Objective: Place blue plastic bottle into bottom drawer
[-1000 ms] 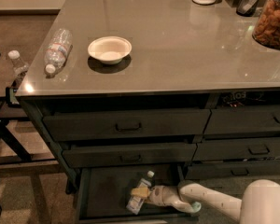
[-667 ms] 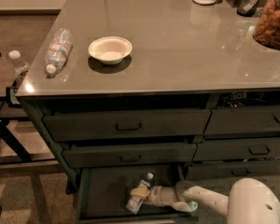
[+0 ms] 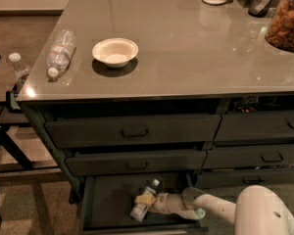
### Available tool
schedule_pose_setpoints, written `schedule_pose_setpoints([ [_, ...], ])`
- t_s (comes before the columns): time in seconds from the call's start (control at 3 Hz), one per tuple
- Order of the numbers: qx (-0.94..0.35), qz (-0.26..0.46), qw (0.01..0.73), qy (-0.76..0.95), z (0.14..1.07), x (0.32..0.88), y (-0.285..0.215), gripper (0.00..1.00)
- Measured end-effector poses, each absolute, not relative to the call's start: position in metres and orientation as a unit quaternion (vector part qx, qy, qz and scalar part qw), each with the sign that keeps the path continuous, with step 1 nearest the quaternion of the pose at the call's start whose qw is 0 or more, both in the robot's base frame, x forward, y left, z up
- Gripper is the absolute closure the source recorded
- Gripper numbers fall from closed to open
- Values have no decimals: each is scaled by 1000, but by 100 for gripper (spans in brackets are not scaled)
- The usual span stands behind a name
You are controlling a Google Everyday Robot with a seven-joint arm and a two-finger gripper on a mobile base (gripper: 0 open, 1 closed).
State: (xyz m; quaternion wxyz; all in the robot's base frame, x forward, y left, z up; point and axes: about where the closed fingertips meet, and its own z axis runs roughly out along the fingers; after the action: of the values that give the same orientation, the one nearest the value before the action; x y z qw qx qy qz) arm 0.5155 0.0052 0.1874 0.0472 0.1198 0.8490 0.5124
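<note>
Glossy grey countertop [image 3: 186, 43] above dark drawer fronts, with brown floor [image 3: 24, 31] to one side. The slim clear blue plastic bottle [image 3: 137, 212] is held in the open dark grey-green bottom drawer [image 3: 110, 199], white cap toward the back. My gripper [image 3: 146, 199] grasps it by its pale label. The label's writing is unreadable.

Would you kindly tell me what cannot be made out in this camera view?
- Middle of the blue plastic bottle: covered by the gripper inside the bottom drawer.
- Drawer's right floor: hidden behind the arm.
- Jar: cut off at the right edge.
- Small bottle: lower part hidden behind the countertop.
</note>
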Motion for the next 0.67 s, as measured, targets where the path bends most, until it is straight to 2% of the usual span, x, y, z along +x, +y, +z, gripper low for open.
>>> schedule_pose_setpoints([
  [0.67,125,522,31,843,172,523,16,100],
])
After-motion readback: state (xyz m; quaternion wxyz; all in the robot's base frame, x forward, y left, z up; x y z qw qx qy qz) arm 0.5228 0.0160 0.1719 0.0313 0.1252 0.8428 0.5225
